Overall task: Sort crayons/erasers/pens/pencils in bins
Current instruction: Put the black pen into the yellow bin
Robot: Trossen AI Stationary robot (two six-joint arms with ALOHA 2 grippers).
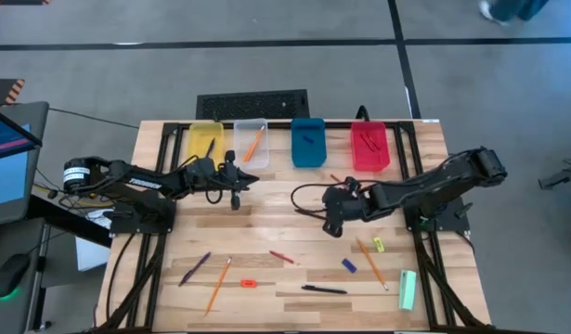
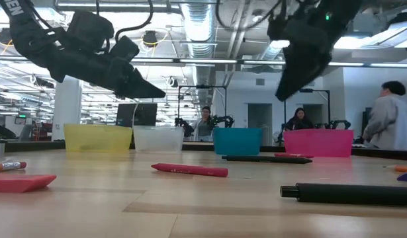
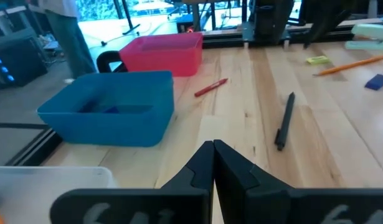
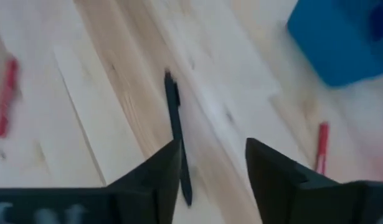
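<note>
Blue bin (image 3: 110, 109) contents indistinct, perhaps erasers; clear bin (image 3: 51, 177) cut off.

The wooden counter (image 1: 294, 232) sits on a grey floor (image 1: 99, 74) crossed by dark lines. A pale green bar (image 1: 408, 289) lies near the counter's front right corner. A black floor mat rests just past its far edge. In the low view, three people (image 2: 390, 122) show in the room behind, under ceiling pipes (image 2: 196, 26).

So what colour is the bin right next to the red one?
Blue bin, clearest in the high view.
</note>
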